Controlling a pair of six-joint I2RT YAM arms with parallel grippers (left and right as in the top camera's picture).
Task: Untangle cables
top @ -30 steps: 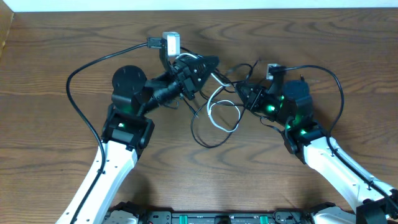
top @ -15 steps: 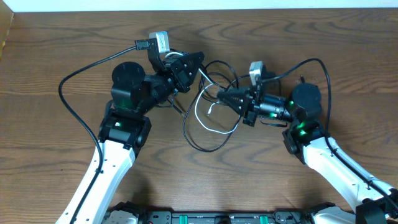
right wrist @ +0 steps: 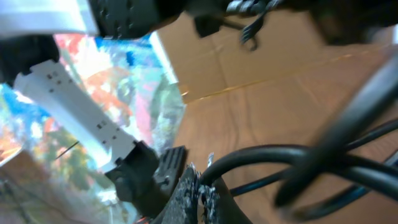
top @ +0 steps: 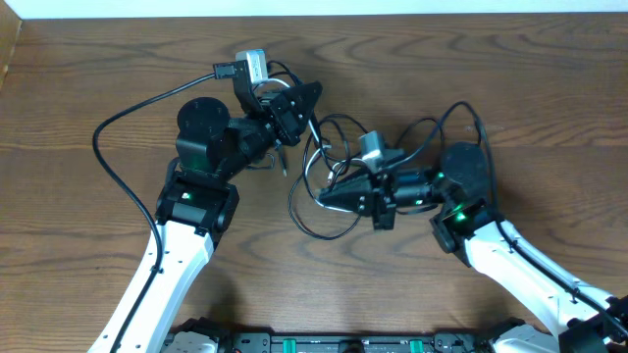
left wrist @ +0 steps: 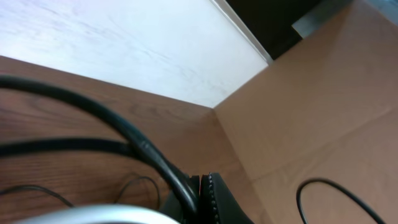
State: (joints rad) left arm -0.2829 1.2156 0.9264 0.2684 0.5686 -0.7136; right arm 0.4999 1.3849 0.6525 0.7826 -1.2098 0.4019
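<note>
cables (top: 329,181), thin, mostly black, tangled loops

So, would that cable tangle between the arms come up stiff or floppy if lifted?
Probably floppy: the cables lie in loose, curving loops. Likely light, being thin. The loops cross, so lifting one strand would probably drag others.

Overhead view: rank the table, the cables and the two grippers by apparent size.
1. Table, fills the view.
2. Cables, taken as one spread tangle.
3. Left gripper and right gripper: they look about alike, so they are not ranked against each other.
</note>
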